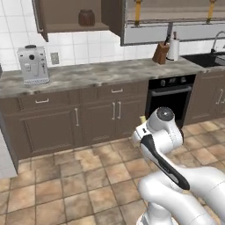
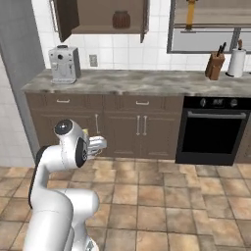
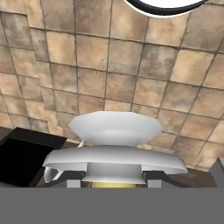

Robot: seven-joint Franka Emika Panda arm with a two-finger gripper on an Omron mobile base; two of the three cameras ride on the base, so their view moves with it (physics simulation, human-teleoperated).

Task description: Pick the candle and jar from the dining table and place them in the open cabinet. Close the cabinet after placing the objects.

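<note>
One gripper: my gripper [image 3: 112,183] is sitting part open on the candle [image 3: 113,185], its two small dark tips pinching either side of the yellow stick just under the holder.
Candle: I am holding it low in front of the counter, well below the wall cabinet; its yellow tip is poking out beside my white wrist in the left base view [image 1: 142,118] and the right base view [image 2: 86,131].
Candle holder: smooth, silvery and round, it is flaring into a wide saucer with a faceted cup and a small loop handle at one side.
Jar: the jar [image 1: 86,17] is standing on the shelf inside the open cabinet [image 1: 70,27], squat, ribbed and dark reddish-brown with a darker lid.
Cabinet: dark brown wood, panelled, with both doors swinging out and a long silver bar handle on the left door.
Counter: the veined grey-brown marble counter [image 1: 101,72] is running over dark wooden drawers and doors with silver handles.
On the counter: a boxy silver coffee machine [image 1: 33,64], a wooden knife block [image 1: 161,53] and a white paper-towel roll [image 1: 174,48] are standing apart.
Oven: the black oven [image 2: 214,130] is showing a glossy door, a silver bar and round knobs.
Floor: the floor [image 1: 88,176] is showing mottled tan square tiles.
Writing: none is readable on anything.
</note>
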